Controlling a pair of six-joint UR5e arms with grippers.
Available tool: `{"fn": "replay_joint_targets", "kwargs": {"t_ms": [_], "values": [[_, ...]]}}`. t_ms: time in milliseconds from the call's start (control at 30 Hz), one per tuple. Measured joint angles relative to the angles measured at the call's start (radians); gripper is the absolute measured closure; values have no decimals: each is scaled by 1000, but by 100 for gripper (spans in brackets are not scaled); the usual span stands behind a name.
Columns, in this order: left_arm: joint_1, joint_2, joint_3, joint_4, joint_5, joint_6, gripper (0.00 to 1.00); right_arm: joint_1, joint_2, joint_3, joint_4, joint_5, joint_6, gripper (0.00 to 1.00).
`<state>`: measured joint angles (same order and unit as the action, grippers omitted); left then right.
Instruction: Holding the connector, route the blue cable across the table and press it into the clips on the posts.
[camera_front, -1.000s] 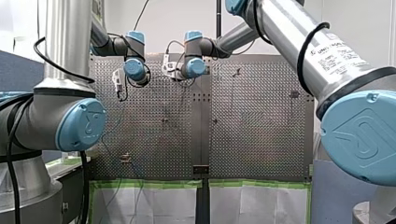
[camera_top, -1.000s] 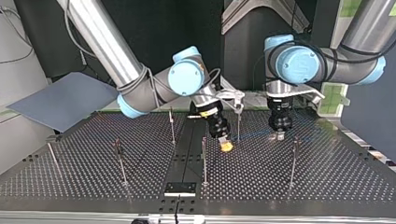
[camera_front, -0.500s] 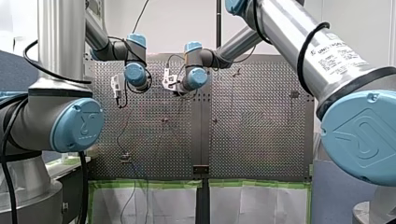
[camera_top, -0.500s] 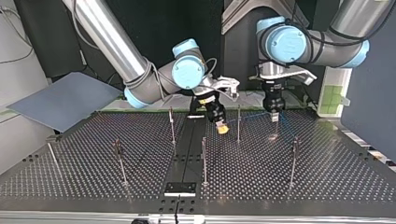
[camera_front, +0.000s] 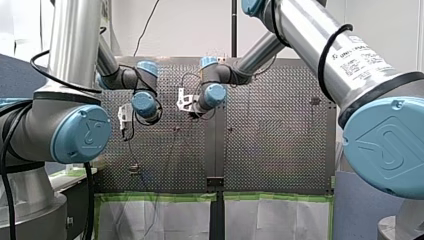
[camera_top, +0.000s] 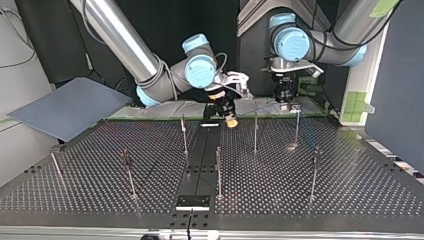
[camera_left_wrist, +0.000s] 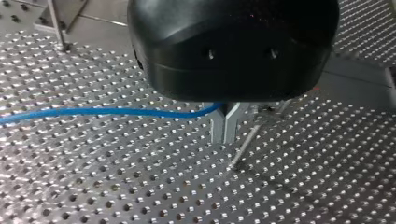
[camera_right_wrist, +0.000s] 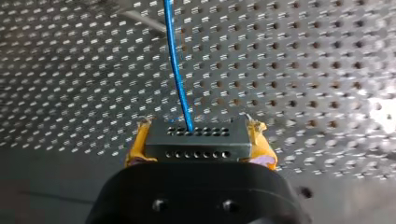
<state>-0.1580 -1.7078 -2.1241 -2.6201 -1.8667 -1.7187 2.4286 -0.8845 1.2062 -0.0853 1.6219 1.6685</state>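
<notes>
In the right wrist view my right gripper is shut, its yellow pads clamping a dark connector with rows of holes. The blue cable leaves the connector and runs ahead over the perforated table. In the left wrist view my left gripper has its metal fingers shut on the blue cable, which trails off to one side. In the top view my right gripper hangs near the table's far edge by the centre strip. My left gripper is to its right, above a thin post.
Several thin posts stand on the table, among them one between the grippers, one at the middle and one at the top view's right. A grey panel leans at the left. A black plate sits at the near edge.
Both grippers have risen and drawn back from mid-table to the far edge of the top view, carrying connector and cable. The left one went from beside the post to above it.
</notes>
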Motion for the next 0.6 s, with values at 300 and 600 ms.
{"fn": "replay_joint_targets", "kwargs": {"t_ms": [300, 600], "values": [[-3, -65, -25, 82, 16, 4, 100, -10, 0, 70, -44, -1, -5, 100], [4, -120, -14, 153, 72, -6, 100, -11, 2, 86, -66, -6, -4, 100]]}}
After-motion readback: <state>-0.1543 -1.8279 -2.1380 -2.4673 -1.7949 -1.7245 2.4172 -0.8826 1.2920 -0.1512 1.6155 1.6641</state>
